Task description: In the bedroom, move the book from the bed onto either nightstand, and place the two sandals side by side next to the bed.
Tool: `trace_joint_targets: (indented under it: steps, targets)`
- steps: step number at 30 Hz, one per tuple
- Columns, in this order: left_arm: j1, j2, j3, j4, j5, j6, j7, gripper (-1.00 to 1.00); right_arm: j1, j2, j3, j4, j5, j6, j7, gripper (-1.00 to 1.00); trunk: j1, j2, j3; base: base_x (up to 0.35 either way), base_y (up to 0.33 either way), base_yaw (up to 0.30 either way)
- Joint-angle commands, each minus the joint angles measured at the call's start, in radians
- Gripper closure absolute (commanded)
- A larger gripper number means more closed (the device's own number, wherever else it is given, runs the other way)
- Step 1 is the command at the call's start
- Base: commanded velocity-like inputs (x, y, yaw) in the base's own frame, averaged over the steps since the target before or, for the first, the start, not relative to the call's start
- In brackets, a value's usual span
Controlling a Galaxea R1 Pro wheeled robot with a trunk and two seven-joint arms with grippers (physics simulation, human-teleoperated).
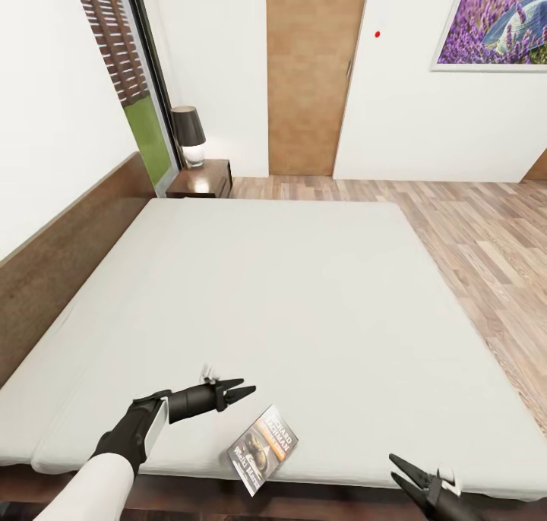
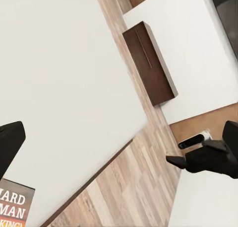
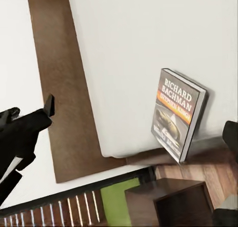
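I count one book (image 1: pixel 263 449), lying flat at the near edge of the bed (image 1: pixel 289 293), one corner jutting past the mattress over the dark frame. One nightstand (image 1: pixel 203 179) stands by the headboard at the far side, with one lamp (image 1: pixel 188 134) on it. One framed purple picture (image 1: pixel 494 20) hangs on the far wall, beside one wooden door (image 1: pixel 311 73).

My left gripper (image 1: pixel 241 390) reaches forward low over the mattress, pointing toward my right, its two fingers spread apart and empty; it hangs just beside the book without touching it. My right gripper (image 1: pixel 410 477) sits near the bed's edge, well to the right of the book, fingers parted, holding nothing.

On the cover I read "RICHARD BACHMAN" in white; the orange band's text reads "(STEPHEN KING)".
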Motion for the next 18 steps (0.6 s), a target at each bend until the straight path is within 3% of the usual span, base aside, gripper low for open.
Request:
trace_joint_targets:
  steps: [1, 4, 6, 15, 18]
  targets:
    - [-0.001, -0.002, 0.009, -0.001, -0.01, 0.011, -0.007, -1.0, -0.001, 0.001, -0.001, 0.006, 0.011, 0.009, 0.002, -1.0, 0.0, -0.001, -0.001, 0.0, 0.0, 0.0]
    - [-0.001, -0.002, 0.01, -0.001, -0.01, 0.011, -0.008, -1.0, -0.001, 0.003, 0.001, 0.041, 0.125, 0.009, 0.002, -1.0, 0.0, -0.001, -0.001, 0.0, 0.0, 0.0]
    - [-0.001, -0.002, 0.01, -0.001, -0.01, 0.011, -0.007, -1.0, -0.001, 0.003, 0.001, 0.048, 0.15, 0.009, 0.002, -1.0, 0.0, -0.001, -0.001, 0.0, 0.0, 0.0]
    - [-0.001, -0.003, 0.009, -0.001, -0.01, 0.011, -0.006, -1.0, -0.001, 0.003, 0.001, 0.054, 0.167, 0.009, 0.002, -1.0, 0.0, -0.001, -0.001, 0.0, 0.0, 0.0]
    - [-0.001, -0.003, 0.009, -0.001, -0.01, 0.011, -0.006, -1.0, -0.001, 0.004, 0.002, 0.054, 0.167, 0.009, 0.002, -1.0, 0.012, -0.022, -0.011, 0.0, 0.0, 0.0]
